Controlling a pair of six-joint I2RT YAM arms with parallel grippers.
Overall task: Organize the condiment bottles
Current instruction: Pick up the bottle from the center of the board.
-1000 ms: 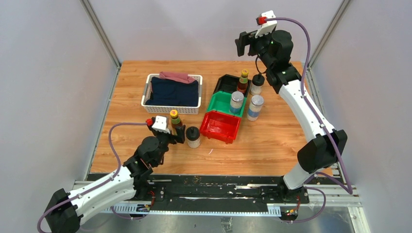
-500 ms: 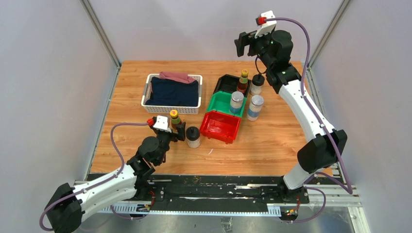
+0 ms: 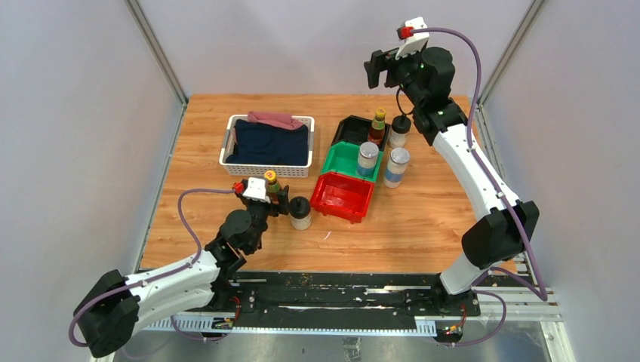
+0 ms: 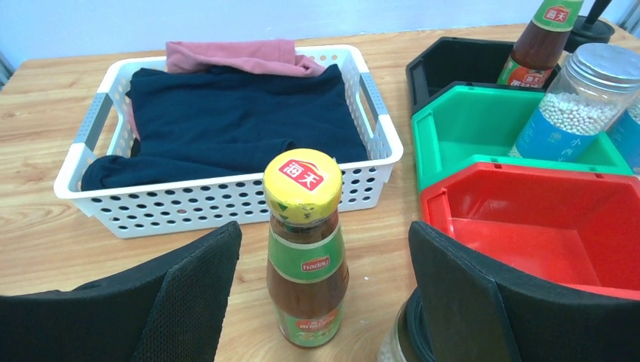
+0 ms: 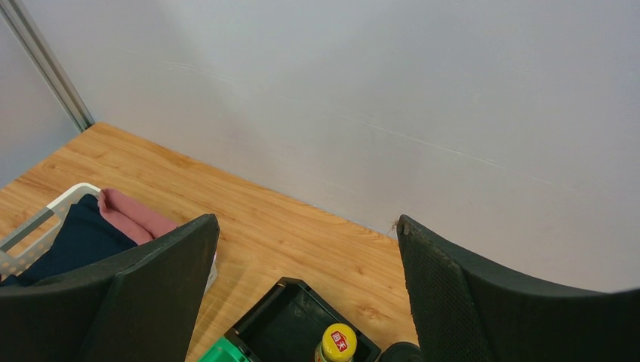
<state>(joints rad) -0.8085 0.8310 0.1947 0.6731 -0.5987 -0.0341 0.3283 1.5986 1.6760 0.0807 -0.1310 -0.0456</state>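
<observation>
A slim dark sauce bottle (image 4: 306,264) with a yellow cap stands upright on the table (image 3: 423,219) in front of the white basket. My left gripper (image 4: 324,237) is open, one finger on each side of this bottle (image 3: 272,183), touching neither side. A black-lidded jar (image 3: 300,213) stands just right of it, partly under the right finger. A second sauce bottle (image 3: 376,127) stands in the black bin (image 3: 355,130). One silver-lidded shaker (image 3: 367,159) stands in the green bin (image 3: 341,160), another (image 3: 396,167) beside it on the table. A second black-lidded jar (image 3: 399,130) stands at the back. My right gripper (image 3: 383,66) hangs open and empty, high above the back.
A white basket (image 3: 268,170) of dark and pink cloth stands at the back left. The red bin (image 3: 343,197) sits right of the near jar, close to my left gripper's right finger (image 4: 460,302). Grey walls close in the table on three sides.
My left gripper has moved forward around the near sauce bottle and its jaws have narrowed a little. The right arm has not moved.
</observation>
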